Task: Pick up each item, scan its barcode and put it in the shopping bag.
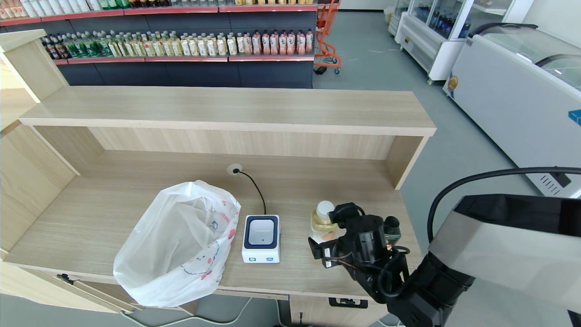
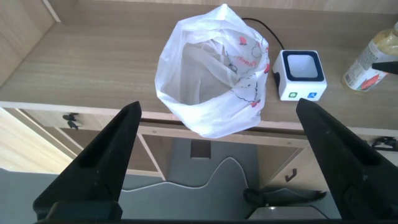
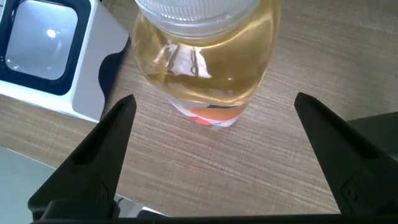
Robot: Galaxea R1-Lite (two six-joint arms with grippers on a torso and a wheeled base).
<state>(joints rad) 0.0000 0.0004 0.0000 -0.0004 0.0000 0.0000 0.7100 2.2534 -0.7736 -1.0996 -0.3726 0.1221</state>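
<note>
Head view: a white plastic shopping bag with a cartoon print (image 1: 179, 240) stands open on the light wooden surface (image 1: 113, 204). Just to its right lies a white barcode scanner with a dark blue window frame (image 1: 261, 238), its black cable (image 1: 254, 188) running to the back. Right of the scanner stands a clear plastic bottle of yellowish drink with a white cap (image 1: 323, 222), upright, with the right pincer (image 1: 330, 232) at it.

Left wrist view: the left pincer (image 2: 217, 165) is spread wide above the surface's front edge, with the bag (image 2: 214, 74), scanner (image 2: 300, 73) and bottle (image 2: 372, 61) beyond.

Right wrist view: the right pincer (image 3: 211, 155) is spread; the bottle (image 3: 205, 56) stands near its fingers (image 3: 87, 162), beside the scanner (image 3: 50, 50).
</note>
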